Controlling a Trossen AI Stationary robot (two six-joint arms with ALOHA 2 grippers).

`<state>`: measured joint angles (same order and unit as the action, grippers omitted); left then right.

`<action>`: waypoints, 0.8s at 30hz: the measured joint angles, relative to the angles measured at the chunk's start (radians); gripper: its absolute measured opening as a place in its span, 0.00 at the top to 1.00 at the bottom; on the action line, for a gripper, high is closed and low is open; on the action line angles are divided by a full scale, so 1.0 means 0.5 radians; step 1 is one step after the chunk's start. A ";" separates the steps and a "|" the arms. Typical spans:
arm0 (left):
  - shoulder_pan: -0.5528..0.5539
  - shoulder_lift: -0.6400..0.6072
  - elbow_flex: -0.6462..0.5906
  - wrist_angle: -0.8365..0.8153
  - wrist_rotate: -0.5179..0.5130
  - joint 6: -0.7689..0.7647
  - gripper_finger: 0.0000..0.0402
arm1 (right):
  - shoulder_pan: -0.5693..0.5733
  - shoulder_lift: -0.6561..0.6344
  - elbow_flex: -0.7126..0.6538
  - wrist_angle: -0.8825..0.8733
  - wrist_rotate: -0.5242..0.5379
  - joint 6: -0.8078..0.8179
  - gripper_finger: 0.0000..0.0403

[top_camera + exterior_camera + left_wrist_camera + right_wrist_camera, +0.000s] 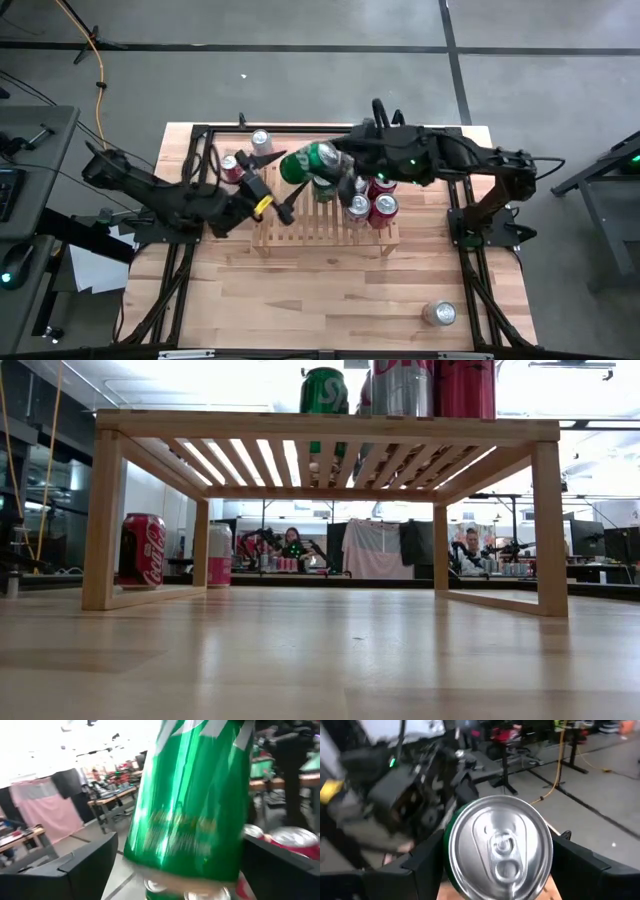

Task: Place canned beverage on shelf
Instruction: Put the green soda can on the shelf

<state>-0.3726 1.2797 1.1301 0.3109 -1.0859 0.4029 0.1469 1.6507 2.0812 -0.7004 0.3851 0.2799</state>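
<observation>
Overhead, green can (312,162) between both jaw sets, held by the right; red cans (380,200) crowd shelf (300,232).

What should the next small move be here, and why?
Probably draw the left gripper straight back from the green can. The can appears to be held on its side above the shelf, and the left gripper is open with a gap on each side of it. The right gripper holds the can's top end. A silver can stands close by, so avoid swinging sideways.
</observation>
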 joint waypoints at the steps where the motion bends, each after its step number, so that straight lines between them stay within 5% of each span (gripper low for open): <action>1: -0.025 -0.023 0.000 -0.050 -0.001 -0.003 0.08 | 0.030 -0.014 0.001 -0.027 0.000 -0.048 0.30; 17: -0.278 -0.351 0.002 -0.249 -0.234 -0.174 0.07 | 0.389 -0.151 -0.002 -0.356 0.156 -0.106 0.30; 24: -0.305 -0.514 0.001 -0.251 -0.268 -0.360 0.07 | 0.435 -0.127 -0.002 -0.704 -0.333 0.090 0.30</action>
<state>-0.5248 1.0228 1.1305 0.1852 -1.2200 0.2231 0.3643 1.5872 2.0800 -1.0523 0.2184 0.3249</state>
